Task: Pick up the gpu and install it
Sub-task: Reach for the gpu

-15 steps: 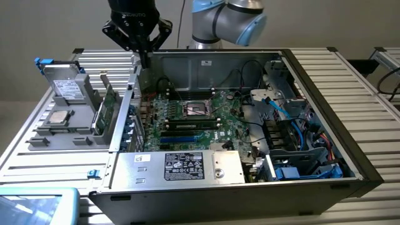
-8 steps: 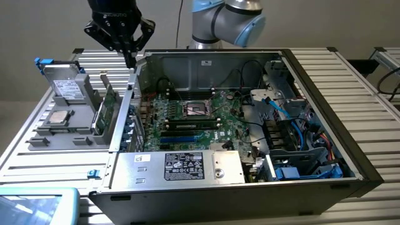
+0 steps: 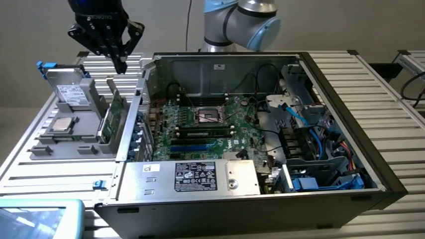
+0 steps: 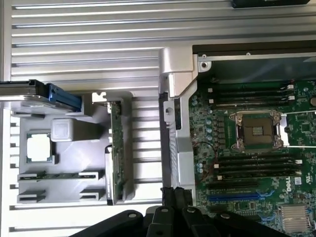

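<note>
Blind spots from my side:
My arm (image 3: 232, 20) runs off the exterior view's top edge. My gripper (image 4: 176, 196) is cropped in the wrist view, only the finger ends in frame. Graphics card (image 3: 117, 115) stands edge-on in the grey holder (image 3: 66, 147), lower part behind its wall, one face turned away. Drive (image 4: 22, 91) is cropped at the frame edge, its label (image 3: 68, 93) unreadable. Power supply sticker (image 3: 197, 177) is too small to read. Blue-rimmed thing (image 3: 37, 219) is cut by the corner, can't identify.

The gpu (image 3: 115, 119): a thin green circuit card with a silver bracket at one end. It stands upright on its long edge in a slot of the grey holder (image 3: 66, 143), along the holder's edge nearest the open computer case (image 3: 232, 214).
</note>
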